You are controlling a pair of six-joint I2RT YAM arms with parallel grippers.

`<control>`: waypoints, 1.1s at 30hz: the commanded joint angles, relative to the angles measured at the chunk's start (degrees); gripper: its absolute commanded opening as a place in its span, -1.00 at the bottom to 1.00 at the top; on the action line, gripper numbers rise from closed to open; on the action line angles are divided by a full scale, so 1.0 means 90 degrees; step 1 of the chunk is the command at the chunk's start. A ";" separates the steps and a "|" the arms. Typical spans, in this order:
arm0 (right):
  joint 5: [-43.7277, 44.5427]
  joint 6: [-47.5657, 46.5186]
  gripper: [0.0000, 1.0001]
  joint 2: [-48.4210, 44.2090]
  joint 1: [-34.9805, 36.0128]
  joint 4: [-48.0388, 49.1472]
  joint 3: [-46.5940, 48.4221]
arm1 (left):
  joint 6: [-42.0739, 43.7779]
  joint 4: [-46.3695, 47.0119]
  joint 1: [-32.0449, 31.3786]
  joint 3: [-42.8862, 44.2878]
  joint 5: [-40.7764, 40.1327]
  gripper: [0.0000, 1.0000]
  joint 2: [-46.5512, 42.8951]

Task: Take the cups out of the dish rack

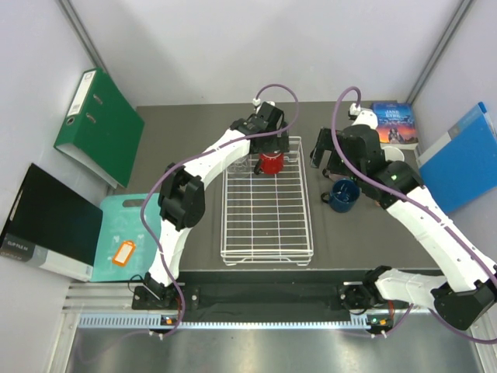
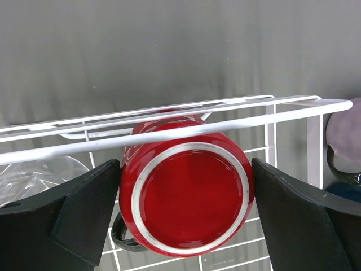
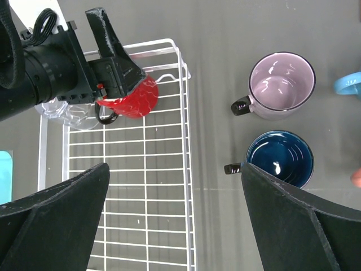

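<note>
The white dish rack (image 1: 230,233) lies mid-table. At its far end my left gripper (image 1: 269,152) is open around an upside-down red mug (image 2: 186,197), one finger on each side; the mug is still behind the rack's far rim wire (image 2: 225,121). A clear glass tumbler (image 3: 67,116) lies in the rack left of the red mug (image 3: 132,101). My right gripper (image 3: 175,214) is open and empty above the rack's right rim (image 3: 186,169). On the table right of the rack stand a mauve mug (image 3: 281,84) and a dark blue mug (image 3: 280,158). A light blue mug (image 3: 350,84) and a salmon one (image 3: 356,178) are cut off at the edge.
A green binder (image 1: 97,124), a black binder (image 1: 46,221) and a teal board (image 1: 120,233) lie to the left. A book (image 1: 394,123) and a blue folder (image 1: 466,155) lie at the far right. The rest of the rack holds nothing.
</note>
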 commanded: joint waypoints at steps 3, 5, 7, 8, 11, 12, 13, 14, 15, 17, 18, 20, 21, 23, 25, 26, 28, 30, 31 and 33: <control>-0.0042 0.0017 0.99 -0.0100 -0.0062 0.0084 0.0004 | 0.0024 -0.1070 0.0002 0.0013 -0.0409 0.98 0.0437; -0.0042 0.0017 0.99 -0.0129 -0.0062 0.0113 -0.0045 | 0.0034 -0.1207 -0.0008 0.0023 -0.0731 0.98 0.0378; -0.0071 0.0036 0.99 -0.0149 -0.0062 0.0181 -0.0084 | 0.0024 -0.1334 -0.0018 0.0013 -0.0975 0.98 0.0320; -0.0091 0.0036 0.99 -0.0168 -0.0062 0.0211 -0.0123 | 0.0014 -0.1384 -0.0008 0.0013 -0.1035 0.98 0.0300; -0.0150 0.0075 0.99 -0.0188 -0.0072 0.0299 -0.0201 | -0.0005 -0.1482 -0.0027 -0.0026 -0.1239 0.98 0.0232; -0.0159 0.0085 0.99 -0.0178 -0.0062 0.0328 -0.0211 | -0.0015 -0.1501 -0.0028 -0.0035 -0.1260 0.98 0.0222; -0.0188 0.0075 0.99 -0.0197 -0.0062 0.0338 -0.0221 | -0.0005 -0.1530 -0.0028 -0.0026 -0.1279 0.98 0.0232; -0.0179 0.0075 0.99 -0.0197 -0.0072 0.0348 -0.0240 | -0.0005 -0.1550 -0.0028 -0.0035 -0.1337 0.98 0.0212; -0.0198 0.0075 0.99 -0.0197 -0.0082 0.0357 -0.0241 | -0.0005 -0.1560 -0.0028 -0.0035 -0.1348 0.98 0.0212; -0.0198 0.0066 0.99 -0.0197 -0.0072 0.0367 -0.0280 | -0.0015 -0.1570 -0.0047 -0.0036 -0.1348 0.97 0.0222; -0.0218 0.0066 0.99 -0.0197 -0.0072 0.0377 -0.0289 | -0.0025 -0.1579 -0.0037 -0.0035 -0.1348 0.96 0.0232; -0.0228 0.0066 0.99 -0.0207 -0.0072 0.0367 -0.0299 | -0.0034 -0.1599 -0.0047 -0.0035 -0.1299 0.90 0.0222; -0.0237 0.0056 0.99 -0.0207 -0.0072 0.0377 -0.0299 | -0.0034 -0.1599 -0.0047 -0.0035 -0.1279 0.86 0.0212; -0.0228 0.0036 0.99 -0.0227 -0.0092 0.0377 -0.0299 | -0.0034 -0.1599 -0.0037 -0.0035 -0.1192 0.54 0.0202; -0.0237 0.0017 0.99 -0.0236 -0.0101 0.0367 -0.0280 | 0.0004 -0.1589 -0.0037 -0.0035 -0.1075 0.02 0.0173; -0.0238 -0.0003 0.99 -0.0236 -0.0111 0.0377 -0.0260 | 0.0024 -0.1579 -0.0037 -0.0035 -0.1045 -0.47 0.0144; -0.0228 -0.0012 0.99 -0.0236 -0.0111 0.0377 -0.0231 | 0.0034 -0.1599 -0.0037 -0.0036 -0.0977 -1.00 0.0066; -0.0238 -0.0022 1.00 -0.0236 -0.0111 0.0387 -0.0211 | 0.0043 -0.1570 -0.0047 -0.0045 -0.0783 -1.00 -0.0060; -0.0238 -0.0042 0.99 -0.0246 -0.0111 0.0406 -0.0202 | 0.0082 -0.1550 -0.0057 -0.0045 -0.0733 -1.00 -0.0119; -0.0238 -0.0051 0.99 -0.0266 -0.0131 0.0416 -0.0192 | 0.0073 -0.1453 -0.0047 -0.0045 -0.0635 -1.00 -0.0353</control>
